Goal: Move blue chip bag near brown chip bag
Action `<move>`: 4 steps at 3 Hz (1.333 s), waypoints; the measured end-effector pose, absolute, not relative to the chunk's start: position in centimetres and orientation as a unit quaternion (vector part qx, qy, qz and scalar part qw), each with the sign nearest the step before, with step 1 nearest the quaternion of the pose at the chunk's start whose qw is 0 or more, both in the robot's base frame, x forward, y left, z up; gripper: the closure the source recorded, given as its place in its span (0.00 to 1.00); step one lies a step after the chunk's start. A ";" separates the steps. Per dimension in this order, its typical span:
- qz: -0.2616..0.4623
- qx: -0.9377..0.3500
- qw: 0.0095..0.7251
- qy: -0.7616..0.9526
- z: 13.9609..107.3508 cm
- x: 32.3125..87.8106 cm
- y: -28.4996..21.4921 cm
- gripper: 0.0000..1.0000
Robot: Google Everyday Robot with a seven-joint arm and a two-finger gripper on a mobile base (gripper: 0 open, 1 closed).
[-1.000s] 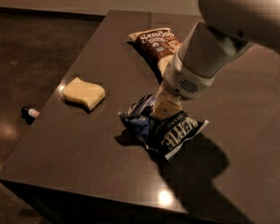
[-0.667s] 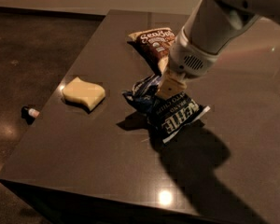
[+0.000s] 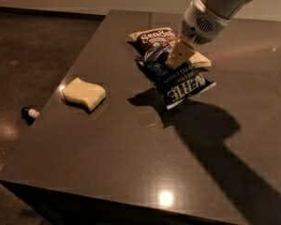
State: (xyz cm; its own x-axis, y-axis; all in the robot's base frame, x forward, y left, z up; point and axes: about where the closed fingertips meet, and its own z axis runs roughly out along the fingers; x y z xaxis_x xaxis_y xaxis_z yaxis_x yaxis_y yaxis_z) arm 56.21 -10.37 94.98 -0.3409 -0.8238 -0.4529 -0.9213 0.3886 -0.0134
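Observation:
The blue chip bag (image 3: 178, 81), dark navy with white block lettering, hangs lifted above the table, its shadow on the tabletop below it. My gripper (image 3: 174, 59) is shut on the bag's upper edge and holds it just in front of the brown chip bag (image 3: 155, 37). The brown chip bag lies flat at the far middle of the table, its dark top with white cursive lettering showing and its pale lower part (image 3: 199, 59) partly hidden behind my gripper and the blue bag.
A pale-yellow wavy sponge block (image 3: 84, 93) lies near the left edge of the dark brown table (image 3: 131, 163). A small dark object with a red and white tip (image 3: 30, 112) lies on the floor to the left.
My gripper has lifted the blue chip bag off the table and carried it back and right, toward the brown chip bag.

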 end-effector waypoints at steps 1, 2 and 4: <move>0.114 -0.514 0.200 0.826 94.9 59.3 -12.3 0.82; 0.104 -0.495 0.202 0.839 94.4 60.7 -14.1 0.59; 0.105 -0.497 0.204 0.837 94.1 61.0 -13.6 0.12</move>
